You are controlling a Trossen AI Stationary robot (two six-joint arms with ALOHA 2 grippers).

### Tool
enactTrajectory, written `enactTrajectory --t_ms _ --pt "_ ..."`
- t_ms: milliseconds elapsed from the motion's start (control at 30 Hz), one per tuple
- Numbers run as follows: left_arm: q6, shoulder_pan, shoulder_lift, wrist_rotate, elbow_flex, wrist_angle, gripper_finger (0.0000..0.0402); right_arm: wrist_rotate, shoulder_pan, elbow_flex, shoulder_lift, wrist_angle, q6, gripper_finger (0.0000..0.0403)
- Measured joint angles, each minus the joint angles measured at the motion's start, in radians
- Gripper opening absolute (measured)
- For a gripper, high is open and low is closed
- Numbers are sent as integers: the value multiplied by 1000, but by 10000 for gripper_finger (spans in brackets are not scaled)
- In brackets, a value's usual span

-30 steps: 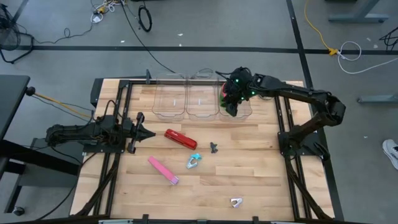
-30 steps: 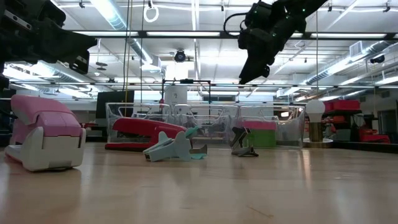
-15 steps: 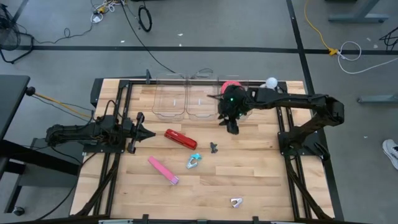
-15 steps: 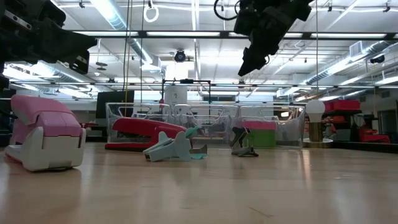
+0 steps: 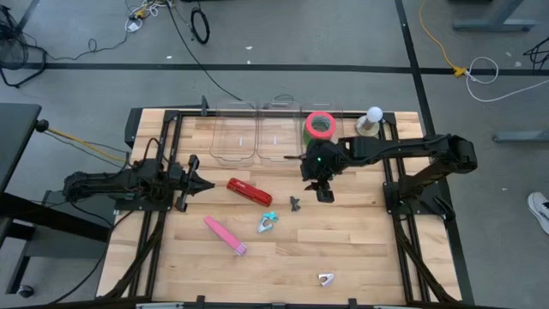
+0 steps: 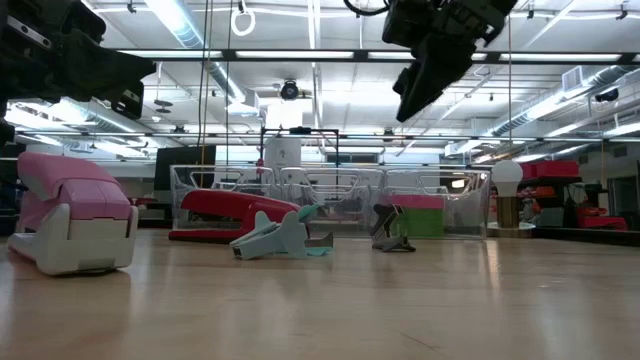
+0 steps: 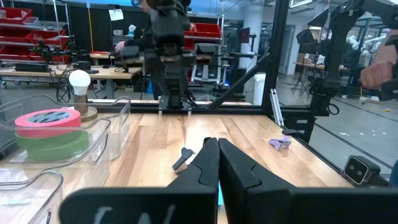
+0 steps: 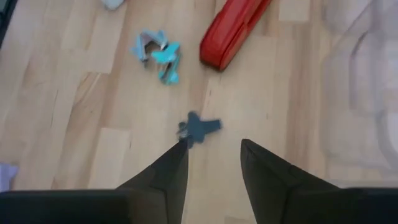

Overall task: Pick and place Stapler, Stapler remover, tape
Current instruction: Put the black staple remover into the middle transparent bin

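Staplers: two on the wooden table [image 5: 360, 249] — a long pink plastic stapler [image 5: 225, 235] nearest the front edge, and a red plastic stapler [image 5: 249, 191] just in front of the clear bins; both lie flat, not yet picked, I'd say waiting their turn.
Left gripper: left gripper [image 5: 199, 183] parked well above the table's left side, left of the red plastic stapler, fingers pressed together on nothing — looks like it's resting while the other arm works.
Staple removers: three — a teal clawed staple remover [image 5: 267, 223] right of the pink stapler, a small dark grey staple remover [image 5: 295, 203] beside it, and a pale lilac staple remover [image 5: 325, 278] alone near the front.
Clear bins: three clear plastic bins [image 5: 257, 137] in a row along the back; the left and middle seem empty.
Tape: two rolls, a red roll of tape [image 5: 320, 124] stacked on a green roll of tape [image 7: 53, 142], sitting in the rightmost bin — that job looks finished.
Right gripper: right gripper [image 5: 324, 190] hangs just in front of that bin, fingers parted and empty, right above the dark grey staple remover — likely next in line.
Lamp: one white bulb lamp [image 5: 373, 114] right of the bins.
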Motion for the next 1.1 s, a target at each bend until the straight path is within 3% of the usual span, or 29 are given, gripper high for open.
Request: enactTrajectory --t_ms 267,600,800,1100 --pt "0 0 0 0 0 1 3 -2 54 -243 -93 265 78 146" --pt "0 0 0 0 0 0 3 0 76 -447 -202 469 85 146" --pt "0 0 0 0 0 0 3 0 76 -557 -207 662 -20 146" --pt "0 0 0 0 0 0 3 0 76 -695 -207 909 -325 146"
